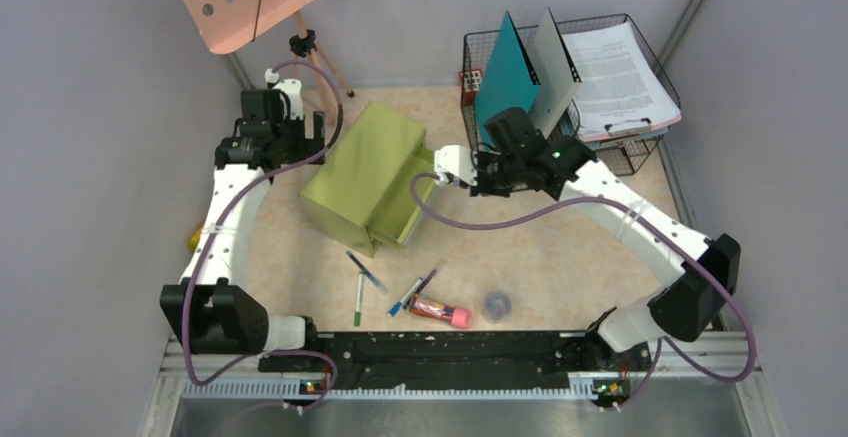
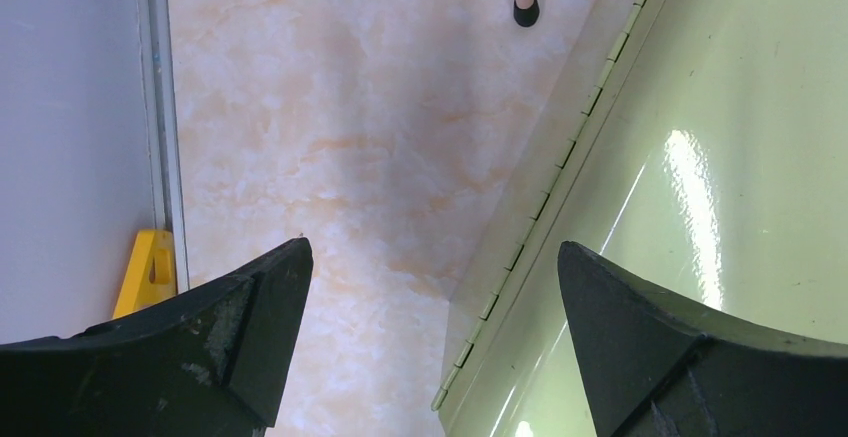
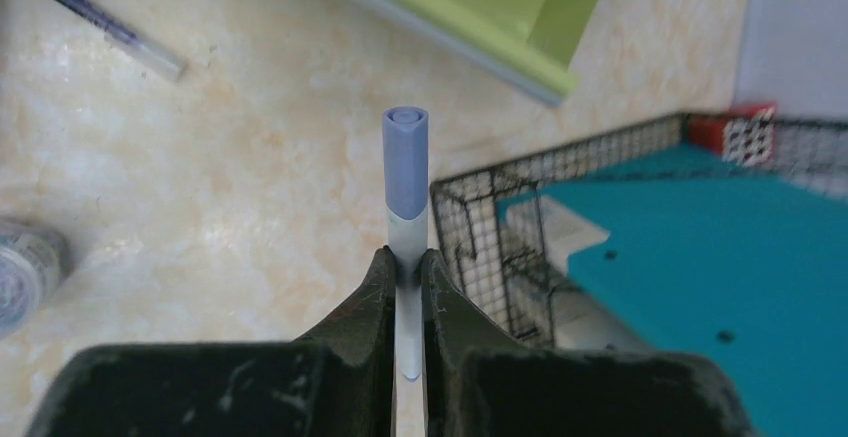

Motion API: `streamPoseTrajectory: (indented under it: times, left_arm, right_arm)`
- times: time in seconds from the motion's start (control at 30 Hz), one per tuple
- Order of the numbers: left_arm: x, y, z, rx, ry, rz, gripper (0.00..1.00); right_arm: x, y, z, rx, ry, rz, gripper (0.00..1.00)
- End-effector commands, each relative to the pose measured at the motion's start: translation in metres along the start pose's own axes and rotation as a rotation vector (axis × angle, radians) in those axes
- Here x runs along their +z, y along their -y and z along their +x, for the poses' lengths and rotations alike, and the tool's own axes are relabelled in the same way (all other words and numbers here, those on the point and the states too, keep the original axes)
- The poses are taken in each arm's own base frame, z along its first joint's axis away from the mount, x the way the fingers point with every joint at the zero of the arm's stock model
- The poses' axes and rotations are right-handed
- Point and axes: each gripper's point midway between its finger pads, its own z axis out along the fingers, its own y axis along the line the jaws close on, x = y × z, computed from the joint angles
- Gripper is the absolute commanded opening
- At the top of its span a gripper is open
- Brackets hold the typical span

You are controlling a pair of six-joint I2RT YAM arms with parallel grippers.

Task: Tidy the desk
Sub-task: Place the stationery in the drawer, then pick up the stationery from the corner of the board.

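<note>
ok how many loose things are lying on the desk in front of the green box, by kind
pens: 4
red and pink tube: 1
small round container: 1
total lying on the desk: 6
not counted: the blue-capped pen held in the right gripper
</note>
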Motion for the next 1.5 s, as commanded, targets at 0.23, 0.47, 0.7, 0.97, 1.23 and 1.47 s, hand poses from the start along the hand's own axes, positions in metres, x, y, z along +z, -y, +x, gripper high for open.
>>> streamPoseTrajectory:
  times: [0.23,0.47,0.7,0.97,1.23,1.47]
  left_arm:
    - [-0.022,-0.013,-0.024,-0.059,0.069,-0.007,0.98]
    - [-0.021,-0.020,-0.021,-0.074,0.058,-0.023,0.98]
    - [-0.020,-0.023,-0.018,-0.082,0.050,-0.025,0.98]
    - [-0.021,-0.025,-0.012,-0.090,0.049,-0.022,0.98]
    - [-0.026,-0.026,-0.014,-0.087,0.061,-0.021,0.98]
    - [-0.030,-0.025,-0.013,-0.086,0.070,-0.011,0.98]
  right_arm:
    - [0.046,0.035,-0.100,-0.516,0.116,0.072,0.00]
    - [0.080,0.029,-0.125,-0.741,0.051,0.056,0.00]
    - [0.104,0.007,-0.126,-0.866,0.009,-0.005,0.00]
    - [0.104,0.015,-0.133,-0.825,0.003,0.062,0.31]
    - [0.075,0.016,-0.144,-0.658,0.069,0.095,0.54]
    - [0.027,-0.002,-0.148,-0.350,0.192,0.077,0.53]
